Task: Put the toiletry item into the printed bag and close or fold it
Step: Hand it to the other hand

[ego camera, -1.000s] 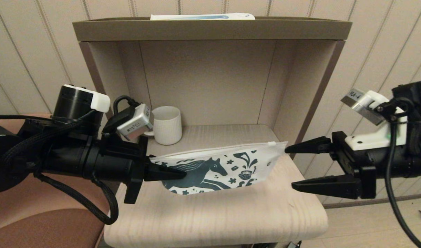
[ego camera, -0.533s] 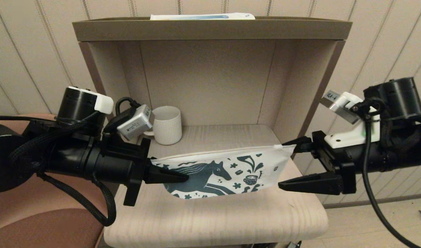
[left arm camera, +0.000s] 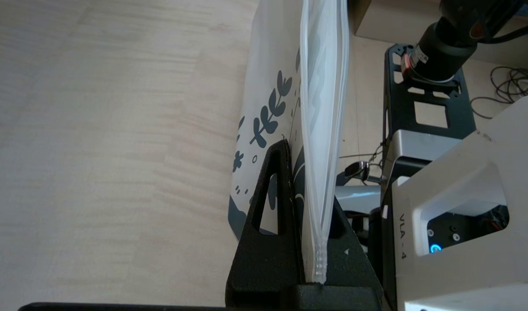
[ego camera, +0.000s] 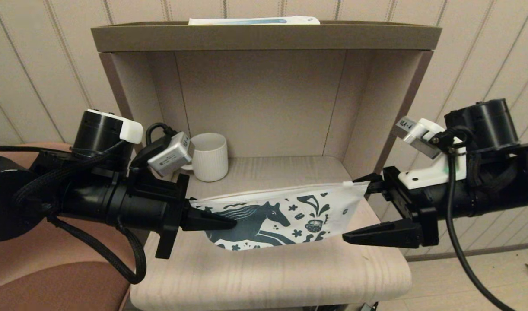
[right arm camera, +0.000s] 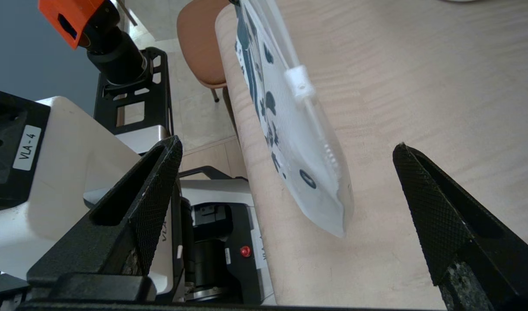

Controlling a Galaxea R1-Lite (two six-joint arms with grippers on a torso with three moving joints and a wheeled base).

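Above the desk, printed bag hangs lengthwise between both arms, horse side facing front. Left gripper clamped on its left end. Right gripper spread wide, straddling the bag's right end, zipper slider near that end. Mug behind.

Printed bag: left end hidden between the fingers of the left end effector; contents not visible, no squeeze tube in sight. Right end effector: upper finger partly hidden behind the bag's corner in head view. White-and-blue box on the shelf top: only its upper edge shows. Mug: handle side covered by left wrist camera.
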